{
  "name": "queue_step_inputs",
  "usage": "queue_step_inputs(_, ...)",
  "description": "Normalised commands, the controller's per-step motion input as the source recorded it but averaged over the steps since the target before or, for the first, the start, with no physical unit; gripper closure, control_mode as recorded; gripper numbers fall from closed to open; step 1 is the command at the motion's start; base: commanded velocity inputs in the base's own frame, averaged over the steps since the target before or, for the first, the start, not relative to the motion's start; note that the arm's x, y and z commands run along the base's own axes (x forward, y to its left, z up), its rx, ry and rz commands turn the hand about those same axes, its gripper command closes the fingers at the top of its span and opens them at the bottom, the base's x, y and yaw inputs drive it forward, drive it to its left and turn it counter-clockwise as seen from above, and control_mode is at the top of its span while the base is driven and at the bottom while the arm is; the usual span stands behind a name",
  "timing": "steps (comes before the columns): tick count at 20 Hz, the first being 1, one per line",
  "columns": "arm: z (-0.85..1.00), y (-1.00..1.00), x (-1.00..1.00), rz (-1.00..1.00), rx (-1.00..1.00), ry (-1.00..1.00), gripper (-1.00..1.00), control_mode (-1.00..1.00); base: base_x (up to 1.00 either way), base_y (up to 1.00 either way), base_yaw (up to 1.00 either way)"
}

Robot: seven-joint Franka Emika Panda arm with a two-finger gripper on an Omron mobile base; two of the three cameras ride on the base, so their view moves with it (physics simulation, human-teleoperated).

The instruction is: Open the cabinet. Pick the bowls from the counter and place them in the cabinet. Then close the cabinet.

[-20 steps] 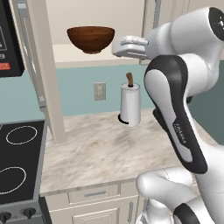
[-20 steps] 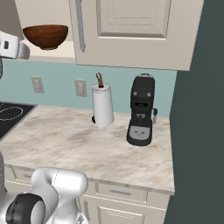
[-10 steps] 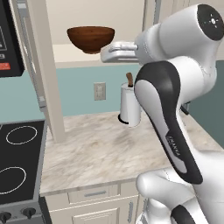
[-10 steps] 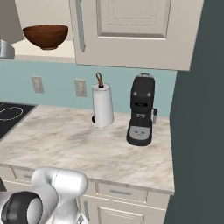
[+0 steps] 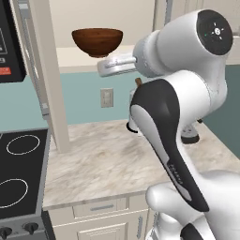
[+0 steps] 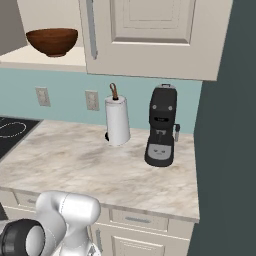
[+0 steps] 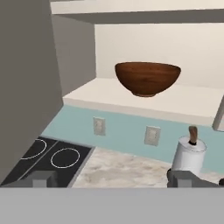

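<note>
Arm raised, gripper (image 7: 112,179) level, facing brown bowl (image 7: 148,78) on cabinet shelf (image 7: 183,101), still well back from it; jaws apart, empty.

A black stovetop (image 5: 18,183) with white rings is seen at the left end of the bench, its knobs (image 5: 16,230) along the front edge. A white paper towel roll (image 6: 117,121) stands upright on a holder near the back wall. A black coffee machine (image 6: 161,125) is placed just to its right. Two wall outlets (image 6: 91,100) are mounted on the teal backsplash (image 6: 65,92). A dark appliance with a red label (image 5: 8,47) is seen at upper left.
</note>
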Motion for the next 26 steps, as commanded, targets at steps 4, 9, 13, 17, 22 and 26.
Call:
queue_step_inputs(4,-0.03,0.13,-0.29,0.02,-0.10,-0.16,-1.00,-1.00,0.00,0.00,0.00)
queue_step_inputs(9,-0.07,0.18,-0.23,0.03,-0.11,-0.16,-1.00,-1.00,0.00,0.00,0.00)
queue_step_inputs(13,0.00,0.16,-0.26,0.02,-0.11,-0.12,-1.00,-1.00,0.00,0.00,0.00)
queue_step_inputs(17,0.00,0.14,-0.27,0.01,-0.10,-0.10,-1.00,-1.00,0.00,0.00,0.00)
queue_step_inputs(22,0.00,0.10,-0.32,0.00,-0.09,-0.07,-1.00,-1.00,0.00,0.00,0.00)
queue_step_inputs(26,0.00,0.04,-0.46,0.00,-0.08,-0.06,-1.00,-1.00,0.00,0.00,0.00)
